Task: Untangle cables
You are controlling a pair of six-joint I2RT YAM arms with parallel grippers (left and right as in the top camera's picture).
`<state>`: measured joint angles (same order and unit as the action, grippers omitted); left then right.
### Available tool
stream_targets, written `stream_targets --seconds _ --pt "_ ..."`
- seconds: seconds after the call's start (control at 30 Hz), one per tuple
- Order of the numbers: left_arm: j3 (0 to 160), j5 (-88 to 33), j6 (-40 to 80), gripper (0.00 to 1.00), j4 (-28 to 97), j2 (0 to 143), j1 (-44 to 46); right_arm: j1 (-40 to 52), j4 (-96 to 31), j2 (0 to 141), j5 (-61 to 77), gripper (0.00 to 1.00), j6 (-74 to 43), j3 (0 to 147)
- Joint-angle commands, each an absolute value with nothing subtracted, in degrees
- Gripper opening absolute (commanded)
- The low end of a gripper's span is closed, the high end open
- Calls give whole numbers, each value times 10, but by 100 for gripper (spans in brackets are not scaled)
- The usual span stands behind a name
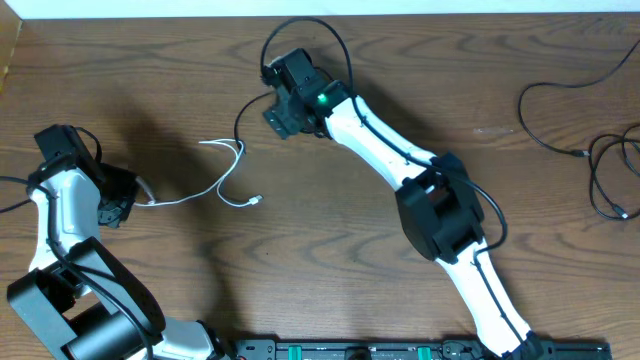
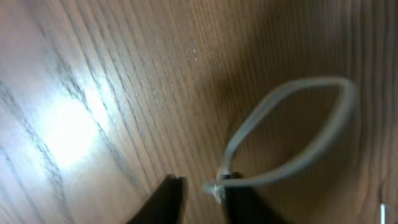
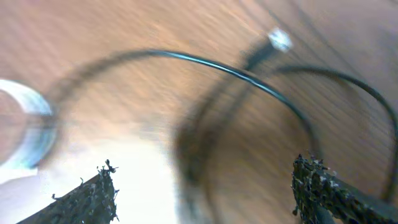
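A thin white cable [image 1: 214, 186] lies on the wooden table left of centre, and one end reaches my left gripper [image 1: 135, 200]. In the left wrist view its loop [image 2: 298, 162] rests against the right finger [image 2: 239, 199]. The left gripper [image 2: 202, 182] stands slightly open, with the white cable between the fingers. My right gripper [image 1: 272, 108] hovers at the top centre, and a thin black cable [image 1: 240, 120] curves beside it. In the right wrist view the right gripper [image 3: 202, 174] is wide open above that black cable [image 3: 211, 62] and its plug [image 3: 280, 40], holding nothing.
More black cable [image 1: 548, 125] loops lie at the far right edge, with a plug end [image 1: 625, 212] by the border. The white cable's free plug [image 1: 256, 200] sits mid-table. The arms' bases and a black rail [image 1: 360, 350] run along the front edge.
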<state>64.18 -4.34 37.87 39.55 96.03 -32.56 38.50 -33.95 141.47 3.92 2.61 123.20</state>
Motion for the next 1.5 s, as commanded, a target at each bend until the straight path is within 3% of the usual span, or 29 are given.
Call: stream_targets --seconds 0.0,0.13,0.2,0.4,0.7,0.93,1.23,1.47 --pt "639 -45 385 50 396 961 -327 391 -343 1387 203 89 37 1248" --pt "639 -73 384 76 394 961 -326 395 -340 1393 238 91 37 1247" --pt "639 -95 371 82 388 962 -324 401 -340 1395 240 91 37 1247" --pt "639 -185 249 83 340 962 -290 427 -335 1399 239 91 38 1242" --pt "639 -184 229 83 320 962 -237 446 -322 1399 183 89 38 1239" --pt "639 -184 229 83 318 962 -233 445 -321 1401 114 76 37 1236" --pt "639 -184 218 83 309 962 -215 445 -338 1417 100 75 13 1236" --pt "639 -184 203 83 305 962 -206 446 -367 1435 94 62 1 1236"
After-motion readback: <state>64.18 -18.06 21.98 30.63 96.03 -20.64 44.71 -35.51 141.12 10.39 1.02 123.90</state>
